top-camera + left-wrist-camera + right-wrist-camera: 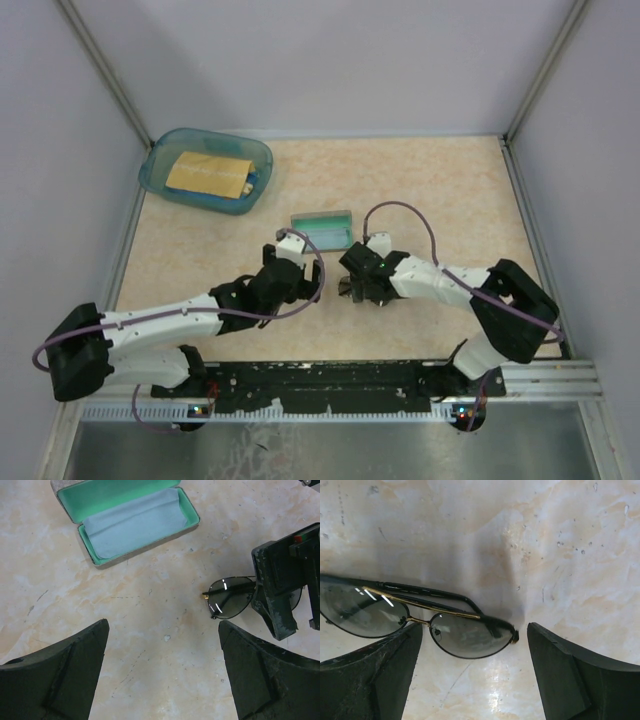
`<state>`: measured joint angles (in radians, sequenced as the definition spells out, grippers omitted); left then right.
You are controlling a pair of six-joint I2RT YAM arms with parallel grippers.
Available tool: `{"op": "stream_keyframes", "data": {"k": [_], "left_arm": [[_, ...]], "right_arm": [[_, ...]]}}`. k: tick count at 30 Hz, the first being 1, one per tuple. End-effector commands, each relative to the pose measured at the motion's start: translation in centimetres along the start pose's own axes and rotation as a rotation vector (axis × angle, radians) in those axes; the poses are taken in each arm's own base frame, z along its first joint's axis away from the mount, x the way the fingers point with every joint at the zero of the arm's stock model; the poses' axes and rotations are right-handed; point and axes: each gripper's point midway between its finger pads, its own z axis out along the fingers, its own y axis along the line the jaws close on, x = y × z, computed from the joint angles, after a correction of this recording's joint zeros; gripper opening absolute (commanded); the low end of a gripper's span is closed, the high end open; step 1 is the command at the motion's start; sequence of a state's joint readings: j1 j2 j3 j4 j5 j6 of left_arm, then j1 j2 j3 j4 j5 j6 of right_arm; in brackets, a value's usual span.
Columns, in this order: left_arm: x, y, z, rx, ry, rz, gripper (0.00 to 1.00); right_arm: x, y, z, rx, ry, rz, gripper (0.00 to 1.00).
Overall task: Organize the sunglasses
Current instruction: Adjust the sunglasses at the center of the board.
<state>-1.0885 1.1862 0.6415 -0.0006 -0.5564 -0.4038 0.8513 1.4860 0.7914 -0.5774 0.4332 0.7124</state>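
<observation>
Sunglasses (420, 611): folded, lying on table (140, 610) near case, one lens between right fingers.
Right gripper (472, 647): spread wide, empty, straddling lens, probably lining up a grasp.
Left gripper (164, 630): released, empty, hovering beside.
Case (75, 502): open, cloth (135, 525) inside, ready to receive.

We see both arms built alike: left arm (160, 325) & right arm (435, 283) have white tube links w/ chunky black joint housings (80, 352). A thin purplish cable (320, 275) runs along each (the right one's cable (400, 204) makes the bigger arc). Both bolt onto a black rail (320, 378) w/ tiny red/blue lights (197, 410) by the bases. Left fingers (60, 680) are matte black wedges w/ angular moulded ridges; right fingers (370, 680) are the same shape, a bit scuffed & dusty. We spot a small red mark (298, 538) atop the right arm's blocky black end piece (280, 580).
</observation>
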Motion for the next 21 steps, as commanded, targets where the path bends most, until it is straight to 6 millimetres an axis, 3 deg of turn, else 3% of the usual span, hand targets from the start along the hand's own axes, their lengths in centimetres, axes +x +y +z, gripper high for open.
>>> {"op": "stream_keyframes", "data": {"k": [1,10,17,21], "left_arm": [[-0.5,0.4,-0.4,-0.01,-0.024,-0.015,0.97],[-0.3,0.9,-0.4,-0.028,-0.028,-0.016,0.97],[-0.7,1.6,-0.7,-0.042,-0.055,-0.03,0.97],[-0.2,1.4,0.0,-0.033,-0.028,-0.03,0.98]], "right_arm": [[-1.9,1.2,-0.5,0.029,-0.057,0.004,0.86],[-3.5,3.3,-1.8,-0.023,-0.088,-0.063,0.86],[-3.8,3.4,-4.0,-0.125,-0.121,-0.077,0.86],[-5.1,3.6,-5.9,-0.185,-0.173,-0.063,0.86]]}}
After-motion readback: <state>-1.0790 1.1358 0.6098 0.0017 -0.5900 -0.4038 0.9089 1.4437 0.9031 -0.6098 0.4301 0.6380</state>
